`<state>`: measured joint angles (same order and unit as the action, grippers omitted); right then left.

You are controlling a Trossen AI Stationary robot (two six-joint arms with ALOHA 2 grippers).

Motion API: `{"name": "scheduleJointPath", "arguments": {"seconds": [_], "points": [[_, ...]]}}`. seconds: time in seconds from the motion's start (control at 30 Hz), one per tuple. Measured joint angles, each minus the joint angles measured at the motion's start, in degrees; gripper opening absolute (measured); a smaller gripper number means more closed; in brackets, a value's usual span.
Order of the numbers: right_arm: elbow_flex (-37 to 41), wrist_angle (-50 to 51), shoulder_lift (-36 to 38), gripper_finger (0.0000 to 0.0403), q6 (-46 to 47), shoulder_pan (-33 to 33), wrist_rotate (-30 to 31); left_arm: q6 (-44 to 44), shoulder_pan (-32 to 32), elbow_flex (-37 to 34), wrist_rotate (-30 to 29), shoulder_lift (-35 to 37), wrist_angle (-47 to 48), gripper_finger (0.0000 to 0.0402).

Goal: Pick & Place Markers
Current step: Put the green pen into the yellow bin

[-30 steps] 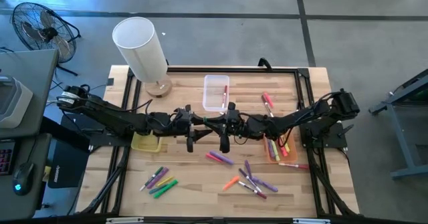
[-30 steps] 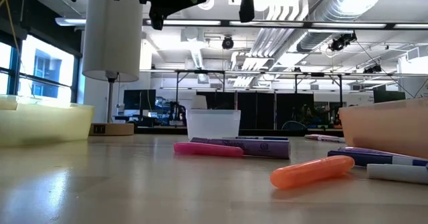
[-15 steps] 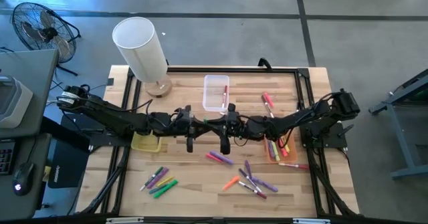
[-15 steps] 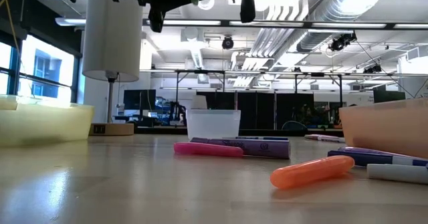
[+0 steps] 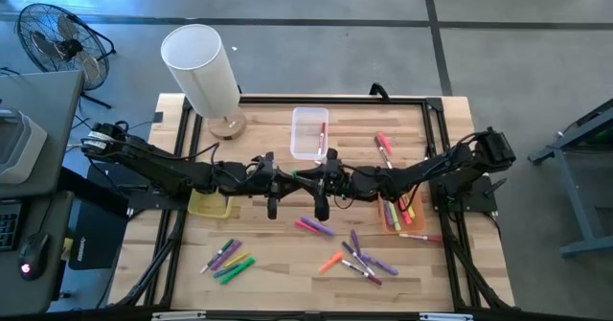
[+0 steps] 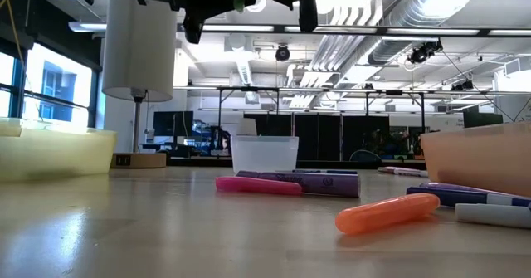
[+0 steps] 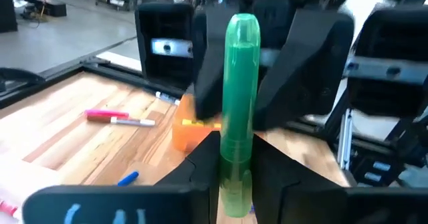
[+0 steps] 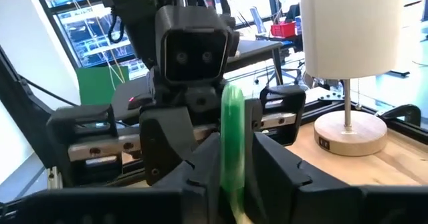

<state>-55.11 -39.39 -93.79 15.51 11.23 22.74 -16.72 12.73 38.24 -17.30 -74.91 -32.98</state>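
Note:
A green marker (image 5: 302, 174) hangs level in the air above the table's middle, between my two grippers, which meet tip to tip. My left gripper (image 7: 235, 150) is shut on the marker's left end. My right gripper (image 8: 233, 150) comes from the right. It is open, one finger on either side of the marker's other end (image 8: 233, 117). Other markers lie on the wood: a pink and purple pair (image 5: 314, 227), a group at the near left (image 5: 228, 259) and a group at the near right (image 5: 359, 261). My left gripper pinches the green marker's near end (image 7: 234, 177) between its two fingers. The fingers lie level, coming from the table's left, and the marker runs along them and sticks out past their tips toward my right gripper. The marker is lifted clear of the table.
A clear bin (image 5: 309, 132) with a red marker stands behind the grippers. A yellow bin (image 5: 209, 204) sits under my left arm, and an orange bin (image 5: 400, 211) with several markers under my right arm. A white lamp (image 5: 201, 72) stands at the far left. Two red markers (image 5: 383, 146) lie at the far right.

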Motion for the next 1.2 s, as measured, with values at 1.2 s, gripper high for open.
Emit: {"name": "scheduleJointPath", "arguments": {"seconds": [1.2], "points": [[0.66,44.12,7.16,0.0138,21.72,6.66,11.88,-52.26,0.07,-0.09,3.52,28.32,97.84,0.0055]]}}
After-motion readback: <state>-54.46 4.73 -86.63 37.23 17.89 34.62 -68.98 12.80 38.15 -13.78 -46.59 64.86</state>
